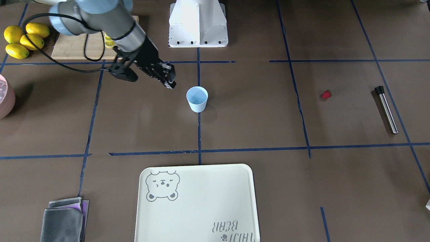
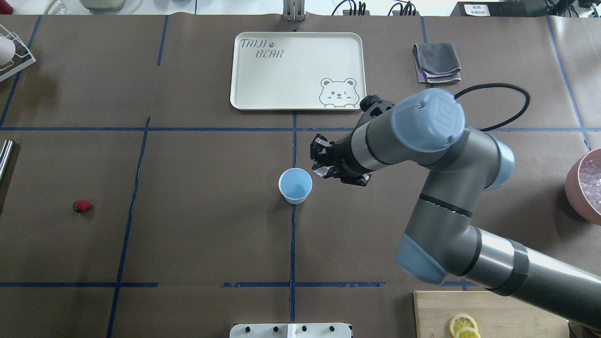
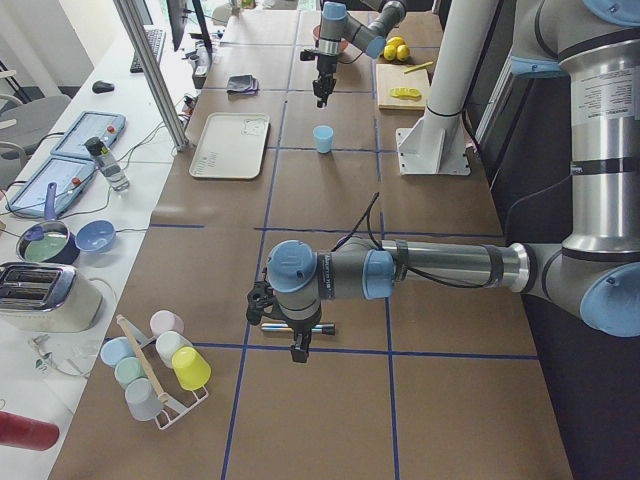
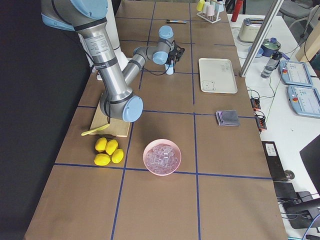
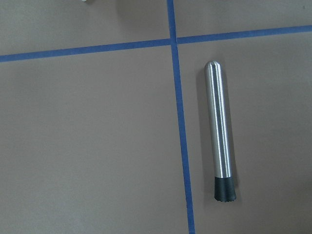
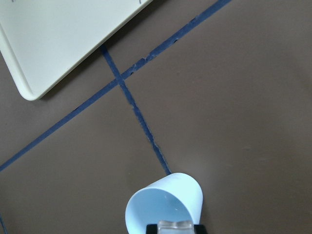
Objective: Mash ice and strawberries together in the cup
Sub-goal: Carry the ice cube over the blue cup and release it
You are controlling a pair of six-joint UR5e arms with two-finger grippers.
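Overhead exterior: tray (image 2: pixel 281 80) beyond cup (image 2: pixel 296 199).

Tray (image 2: pixel 263 80), middle of the worktop's (image 2: pixel 197 197) far edge: grey outline lettering "TAIJI BEAR" in one corner, with a paw-print mark (image 2: pixel 271 44) after "TAIJI". A white label (image 2: pixel 474 8) beyond the far right corner is too small to read.
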